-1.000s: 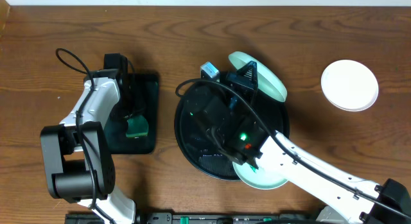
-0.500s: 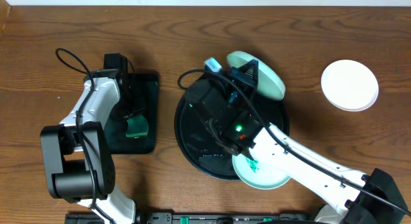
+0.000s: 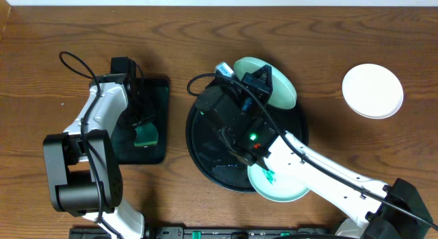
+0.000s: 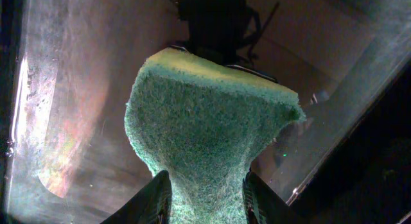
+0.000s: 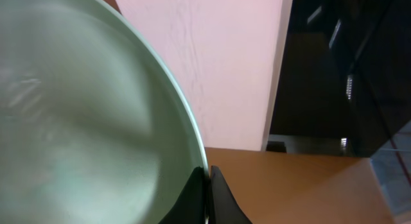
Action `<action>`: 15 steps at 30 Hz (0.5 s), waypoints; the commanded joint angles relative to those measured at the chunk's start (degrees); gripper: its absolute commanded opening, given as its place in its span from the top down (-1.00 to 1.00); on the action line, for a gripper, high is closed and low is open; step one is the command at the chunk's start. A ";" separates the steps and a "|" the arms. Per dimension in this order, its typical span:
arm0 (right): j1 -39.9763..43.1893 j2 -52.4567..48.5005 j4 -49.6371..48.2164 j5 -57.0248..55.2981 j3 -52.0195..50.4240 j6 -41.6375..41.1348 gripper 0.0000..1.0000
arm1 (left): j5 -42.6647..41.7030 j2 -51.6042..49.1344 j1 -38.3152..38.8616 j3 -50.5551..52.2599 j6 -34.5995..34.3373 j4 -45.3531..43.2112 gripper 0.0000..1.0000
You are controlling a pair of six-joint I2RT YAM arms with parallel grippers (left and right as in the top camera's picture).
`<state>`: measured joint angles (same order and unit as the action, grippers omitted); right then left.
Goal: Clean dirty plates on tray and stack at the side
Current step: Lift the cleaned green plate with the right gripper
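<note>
The right pincer [image 3: 264, 79] is carrying a green plate [image 3: 285, 90] leftward along the upper edge of the round tray [image 3: 201, 150]. A second ago that plate was sitting further right in the overhead frame, overhanging the tray's upper right rim. The pincer is clamping together on the plate's rim, as the right wrist view is showing at lower centre. The left pincer [image 4: 205, 197] is squeezing a green sponge [image 4: 209, 134] over the small tray [image 3: 161, 88] at centre left, and it is not shifting at all. The plate is probably heading down onto the round tray. Another green plate [image 3: 277, 190], its smear showing, is waiting at the round tray's lower edge. A white plate [image 3: 371, 91] is lying on the table at upper right.
</note>
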<state>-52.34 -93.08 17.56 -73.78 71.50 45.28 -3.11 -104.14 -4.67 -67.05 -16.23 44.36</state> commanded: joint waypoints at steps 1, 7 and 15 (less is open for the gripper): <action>-0.20 -0.13 -0.24 -4.83 0.17 -1.92 0.98 | -0.39 0.42 0.02 -1.01 0.55 0.57 0.24; 1.14 -0.04 9.03 12.76 0.17 -17.75 0.98 | -0.63 0.42 0.02 -1.01 0.55 0.09 0.24; 10.97 0.09 21.35 35.56 0.59 -46.51 0.98 | -0.68 0.42 0.02 -1.01 0.55 0.35 0.24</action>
<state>-44.47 -93.10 38.28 -49.78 71.48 15.16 -3.57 -104.14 -4.67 -67.05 -16.23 44.60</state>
